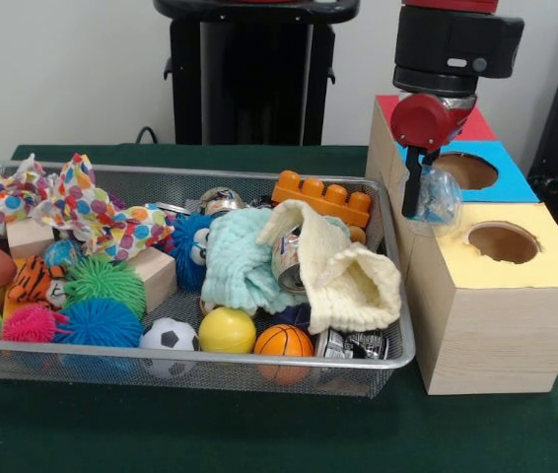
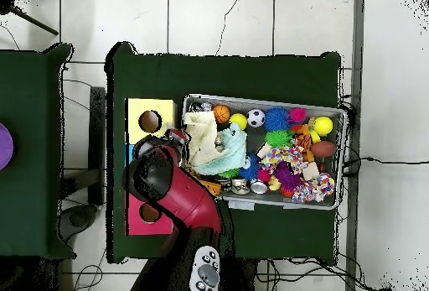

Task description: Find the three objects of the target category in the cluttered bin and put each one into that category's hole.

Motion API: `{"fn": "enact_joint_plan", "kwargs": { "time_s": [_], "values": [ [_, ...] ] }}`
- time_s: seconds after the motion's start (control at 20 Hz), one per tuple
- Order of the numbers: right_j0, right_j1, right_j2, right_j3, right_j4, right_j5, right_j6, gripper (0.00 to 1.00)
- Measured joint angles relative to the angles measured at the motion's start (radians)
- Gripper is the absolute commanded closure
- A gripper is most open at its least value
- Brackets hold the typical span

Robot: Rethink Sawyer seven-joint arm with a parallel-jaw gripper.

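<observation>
The gripper point(image 1: 419, 202) is clamped on a clear crumpled bottle point(image 1: 439, 197), hanging over the box point(image 1: 486, 325) beside the blue hole point(image 1: 466, 169); the bottle looks light, thin, slippery and easily crushed, best pinched at its stiffer neck; the mesh bin point(image 1: 259, 363) holds soft cloths point(image 1: 299, 266), spiky balls point(image 1: 102, 301).

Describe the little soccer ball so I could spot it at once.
Find the wire mesh bin on the green table and follow its front edge. The soccer ball sits there between a blue spiky ball and a plain yellow ball; it alone is white with black patches.
</observation>
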Motion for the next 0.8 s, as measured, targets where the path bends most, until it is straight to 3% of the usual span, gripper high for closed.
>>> {"fn": "enact_joint_plan", "kwargs": {
  "time_s": [0.5,0.8],
  "values": [
    [0.001,0.002,0.000,0.002,-0.009,-0.011,0.000,1.00],
    [0.034,0.009,-0.043,-0.010,-0.033,0.023,0.000,1.00]
  ]
}}
